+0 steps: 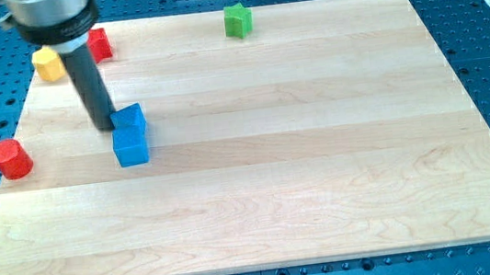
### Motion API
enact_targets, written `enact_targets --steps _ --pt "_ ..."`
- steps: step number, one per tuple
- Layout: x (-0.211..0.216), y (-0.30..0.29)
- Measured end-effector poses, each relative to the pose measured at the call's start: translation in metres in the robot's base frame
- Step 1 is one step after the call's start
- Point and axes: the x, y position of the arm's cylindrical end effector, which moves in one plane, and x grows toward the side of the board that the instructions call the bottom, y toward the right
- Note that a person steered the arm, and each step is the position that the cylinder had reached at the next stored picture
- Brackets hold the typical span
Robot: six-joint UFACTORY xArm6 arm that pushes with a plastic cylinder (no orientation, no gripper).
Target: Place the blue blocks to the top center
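Observation:
Two blue blocks sit touching each other left of the board's middle: a blue cube [131, 147] and a second blue block [132, 117] just above it. My tip [106, 126] rests on the board right at the left side of the upper blue block, touching or nearly touching it. The dark rod rises from there toward the view's top left.
A red cylinder [11, 159] stands at the left edge. A yellow block [49, 64] and a red block [100, 45] sit at the top left, partly behind the rod. A green star-shaped block [237, 20] sits at the top centre. The wooden board [322, 166] lies on a blue perforated table.

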Motion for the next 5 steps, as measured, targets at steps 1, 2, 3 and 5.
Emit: enact_targets --steps 1,2,3,5 --pt "0.064 0.020" --pt "0.084 0.054" --pt "0.035 0.045" --pt "0.025 0.022"
